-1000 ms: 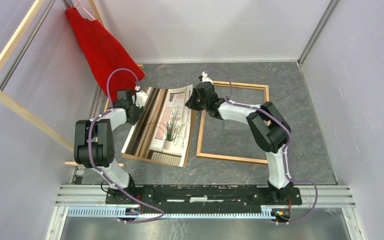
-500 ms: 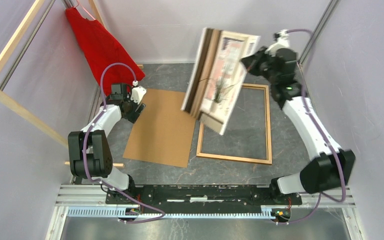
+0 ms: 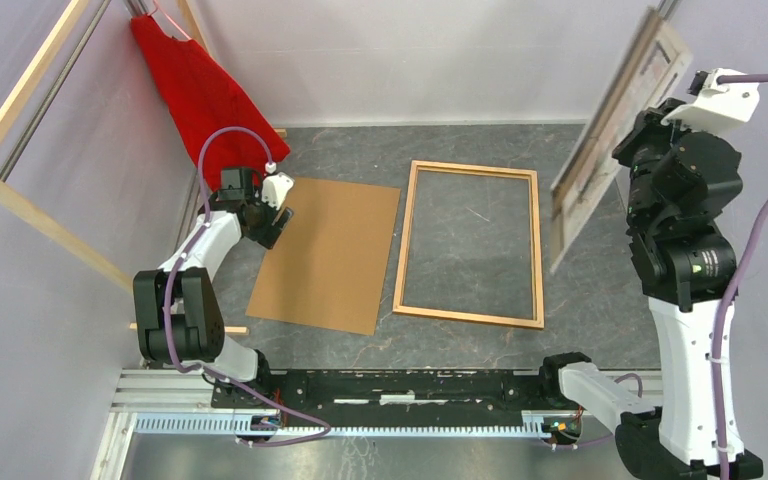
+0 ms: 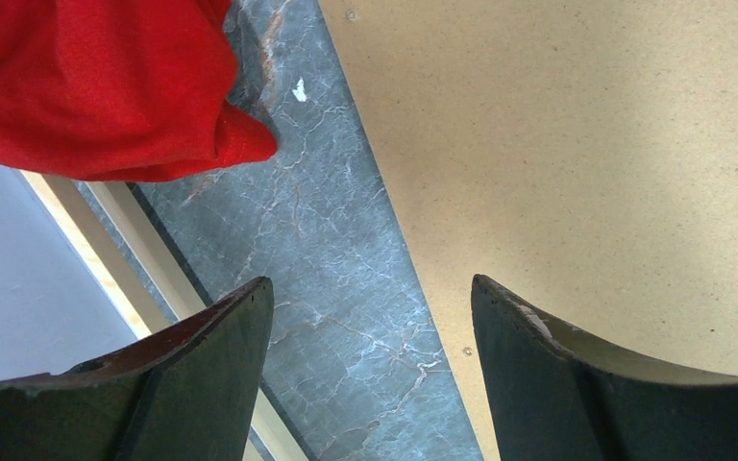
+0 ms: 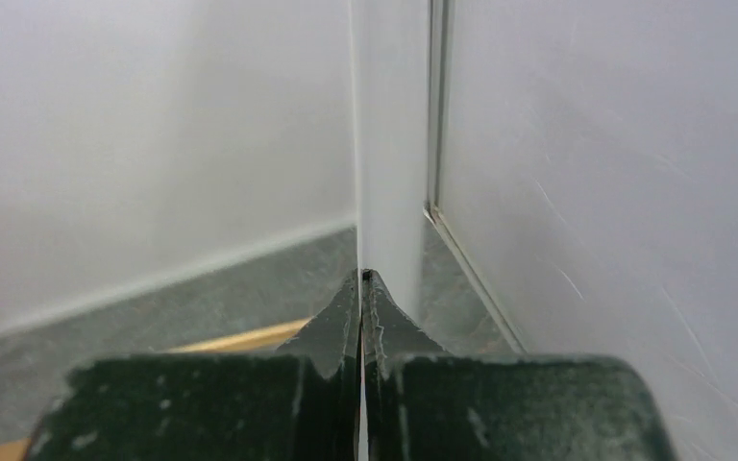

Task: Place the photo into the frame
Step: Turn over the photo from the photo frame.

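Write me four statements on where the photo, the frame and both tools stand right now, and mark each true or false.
1. The photo lies flat inside the frame. False: the right tool holds it up in the air, tilted, to the right of the frame.
2. The left tool is open and holds nothing. True.
3. The brown board lies flat on the table to the left of the frame. True.
4. The red cloth is draped over the frame. False: it hangs at the far left corner, apart from the frame.
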